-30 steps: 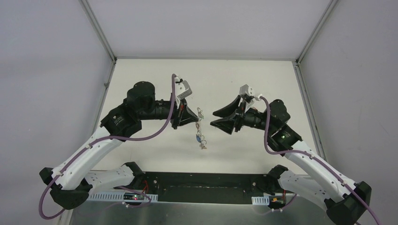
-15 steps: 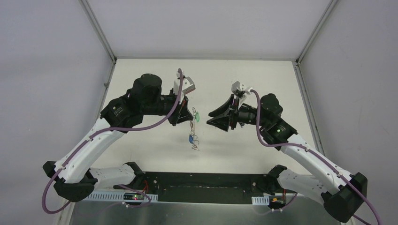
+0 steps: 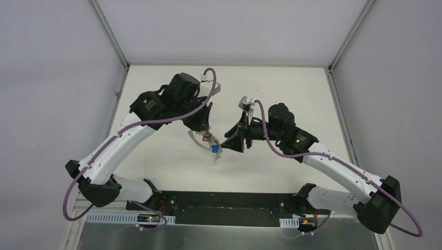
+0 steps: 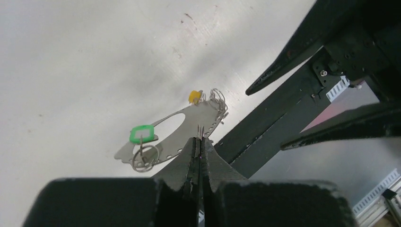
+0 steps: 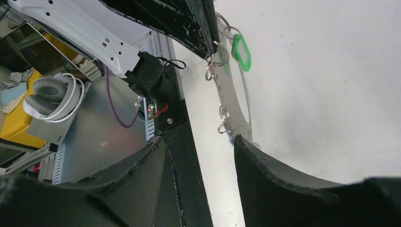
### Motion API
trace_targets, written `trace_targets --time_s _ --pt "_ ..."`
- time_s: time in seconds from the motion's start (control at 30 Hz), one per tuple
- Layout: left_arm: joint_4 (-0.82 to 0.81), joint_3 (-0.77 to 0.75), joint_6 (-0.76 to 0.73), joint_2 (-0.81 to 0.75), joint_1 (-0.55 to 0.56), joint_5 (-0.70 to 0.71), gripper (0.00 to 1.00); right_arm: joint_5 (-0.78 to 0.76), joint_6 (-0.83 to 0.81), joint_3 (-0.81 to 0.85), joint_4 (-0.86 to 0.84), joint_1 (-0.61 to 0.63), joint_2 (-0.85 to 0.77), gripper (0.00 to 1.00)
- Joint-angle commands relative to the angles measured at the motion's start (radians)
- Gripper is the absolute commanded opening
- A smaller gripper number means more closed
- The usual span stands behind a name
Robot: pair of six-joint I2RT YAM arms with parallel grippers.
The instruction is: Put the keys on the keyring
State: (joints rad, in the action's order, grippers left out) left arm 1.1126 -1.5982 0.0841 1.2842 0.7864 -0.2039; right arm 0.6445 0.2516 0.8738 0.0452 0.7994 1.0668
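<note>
Left wrist: left gripper (image 4: 198, 140) pinched shut on keyring (image 4: 204, 116).

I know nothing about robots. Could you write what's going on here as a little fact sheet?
Left gripper: shut, pinching the edge of the keyring, a flat silvery metal piece with an oval opening
Right gripper: open, fingers near the keyring's free end, not gripping it
Hanging on keyring: green plastic-headed key, blue-headed key, several small wire rings
Surface below: white table
</note>
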Motion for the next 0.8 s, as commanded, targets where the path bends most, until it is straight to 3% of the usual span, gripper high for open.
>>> trace_targets --time_s 0.0,0.3,0.63,0.77 --pt "0.147 -0.127 0.135 0.093 0.009 0.112 0.00 -0.096 -0.021 0.041 0.010 0.037 0.029 0.59" --pt "0.154 -0.151 0.188 0.166 0.010 0.024 0.00 -0.321 -0.180 0.008 -0.039 0.138 0.094 0.66" --pt "0.107 -0.114 0.196 0.132 0.010 -0.028 0.00 -0.293 -0.368 -0.057 -0.146 0.146 0.139 0.68" --pt "0.073 -0.097 0.200 0.108 0.010 -0.043 0.00 -0.288 -0.397 -0.086 -0.167 0.146 0.157 0.61"
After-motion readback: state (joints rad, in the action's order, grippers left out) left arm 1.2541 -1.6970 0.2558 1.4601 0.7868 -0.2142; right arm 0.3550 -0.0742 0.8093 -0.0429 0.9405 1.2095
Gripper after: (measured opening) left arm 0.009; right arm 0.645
